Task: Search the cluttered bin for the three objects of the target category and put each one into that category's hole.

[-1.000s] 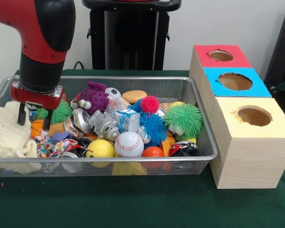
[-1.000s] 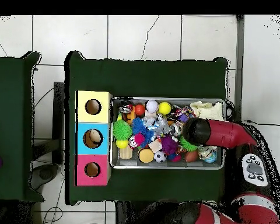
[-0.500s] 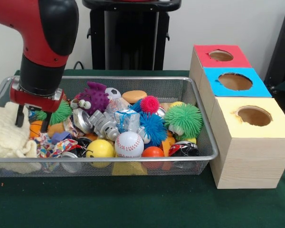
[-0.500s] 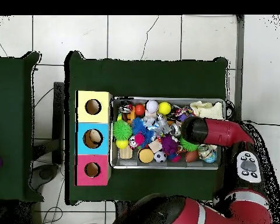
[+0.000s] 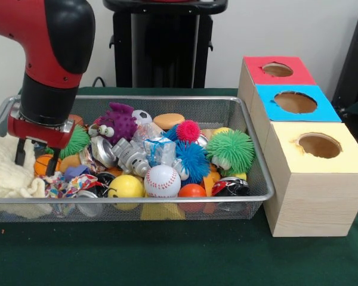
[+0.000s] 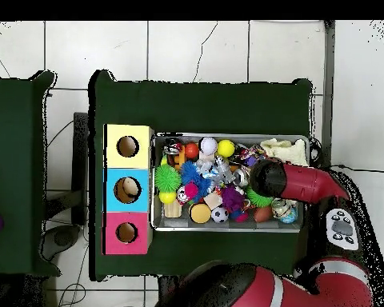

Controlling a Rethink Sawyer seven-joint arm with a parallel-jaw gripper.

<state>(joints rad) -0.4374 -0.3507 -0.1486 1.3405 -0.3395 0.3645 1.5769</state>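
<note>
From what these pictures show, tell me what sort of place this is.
Probably a robotics lab: a wire bin of toys and three colour-topped sorting boxes sit on a green-covered table, tiled floor below.

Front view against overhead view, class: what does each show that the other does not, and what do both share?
Only the front view shows the gripper, open above the cream cloth, and the boxes' wooden sides. Only the overhead view shows a pale object inside the blue-topped box's hole and the tiled floor. Both show the wire mesh bin and white baseball.
</note>
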